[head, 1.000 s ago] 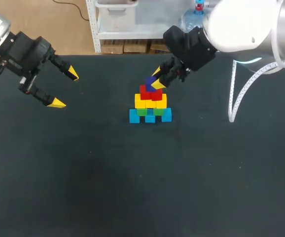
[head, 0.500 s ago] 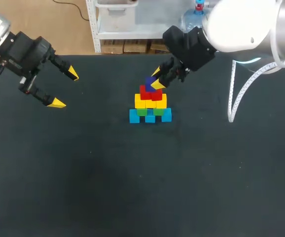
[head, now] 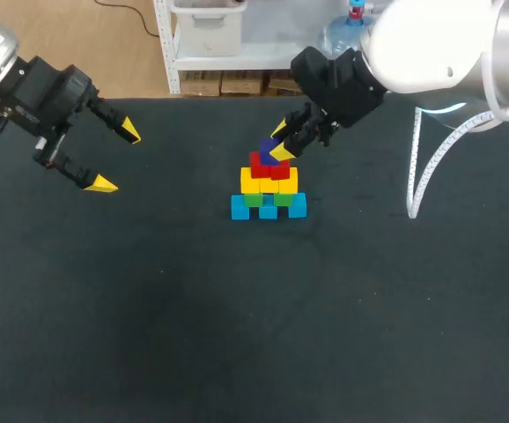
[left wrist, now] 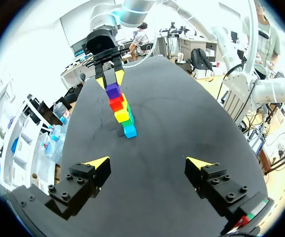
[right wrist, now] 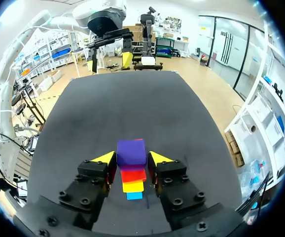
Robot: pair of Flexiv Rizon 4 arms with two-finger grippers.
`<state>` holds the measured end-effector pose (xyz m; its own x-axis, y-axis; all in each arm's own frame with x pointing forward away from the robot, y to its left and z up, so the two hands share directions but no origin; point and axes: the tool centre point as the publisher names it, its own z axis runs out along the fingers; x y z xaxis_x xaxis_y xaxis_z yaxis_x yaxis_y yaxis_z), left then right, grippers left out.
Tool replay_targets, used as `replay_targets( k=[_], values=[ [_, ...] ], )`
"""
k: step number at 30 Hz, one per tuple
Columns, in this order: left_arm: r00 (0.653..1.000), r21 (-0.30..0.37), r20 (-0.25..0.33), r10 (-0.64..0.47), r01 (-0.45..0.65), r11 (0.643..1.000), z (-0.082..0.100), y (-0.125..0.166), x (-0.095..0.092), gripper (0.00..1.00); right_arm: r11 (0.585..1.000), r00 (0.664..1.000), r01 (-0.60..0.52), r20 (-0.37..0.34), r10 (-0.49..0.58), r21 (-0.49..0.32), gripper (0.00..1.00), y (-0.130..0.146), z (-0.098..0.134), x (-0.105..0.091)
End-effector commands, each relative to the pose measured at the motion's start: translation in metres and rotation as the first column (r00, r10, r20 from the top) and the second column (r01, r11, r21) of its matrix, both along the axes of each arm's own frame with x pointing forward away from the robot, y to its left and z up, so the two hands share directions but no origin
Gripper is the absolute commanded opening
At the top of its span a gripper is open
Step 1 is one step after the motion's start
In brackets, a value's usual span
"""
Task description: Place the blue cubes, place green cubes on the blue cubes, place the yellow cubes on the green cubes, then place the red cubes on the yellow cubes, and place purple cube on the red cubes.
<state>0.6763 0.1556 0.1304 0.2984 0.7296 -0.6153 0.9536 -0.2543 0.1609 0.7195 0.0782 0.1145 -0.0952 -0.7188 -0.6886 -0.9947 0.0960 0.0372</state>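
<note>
1. Purple cube tops the stack, resting on the red cubes.
2. Below the red layer come the yellow cubes, then the green cubes, then the blue cubes on the black surface.
3. In the head view, the stack stands slightly toward 12 o'clock from the surface's middle.
4. The right hand comes in from 2 o'clock. In its wrist view the two fingers stand on opposite sides of the purple cube, opening to let it go.
5. The left hand hangs well apart from the stack, at about 10 o'clock of it. Its fingers are spread wide with nothing between them.
6. In the left wrist view the stack stands far ahead of that hand.
</note>
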Motion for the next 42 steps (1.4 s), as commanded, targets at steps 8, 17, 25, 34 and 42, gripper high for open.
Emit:
replay_targets(
  k=[8,17,25,34,42],
  values=[
    [1.0,-0.003,0.004,-0.001,0.001,1.0,-0.001,0.001,-0.001,1.0,1.0,1.0,-0.017,0.015,0.017,-0.004,0.83,-0.005,0.008,0.002],
    [1.0,-0.003,0.004,-0.001,0.001,1.0,-0.001,0.001,-0.001,1.0,0.981,0.973,-0.19,0.121,0.194,-0.042,1.0,-0.05,0.035,-0.003],
    [1.0,-0.003,0.004,-0.001,0.001,1.0,-0.001,0.001,-0.001,1.0,0.964,0.95,-0.262,0.17,0.264,-0.033,1.0,-0.105,0.056,0.004],
    [1.0,-0.003,0.004,-0.001,0.001,1.0,-0.001,0.001,-0.001,1.0,0.975,0.959,-0.222,0.176,0.224,-0.03,1.0,-0.14,0.064,0.001],
    [1.0,-0.003,0.004,-0.001,0.001,1.0,-0.001,0.001,-0.001,1.0,0.971,0.955,-0.239,0.177,0.237,-0.013,1.0,-0.179,0.066,-0.002]
  ],
)
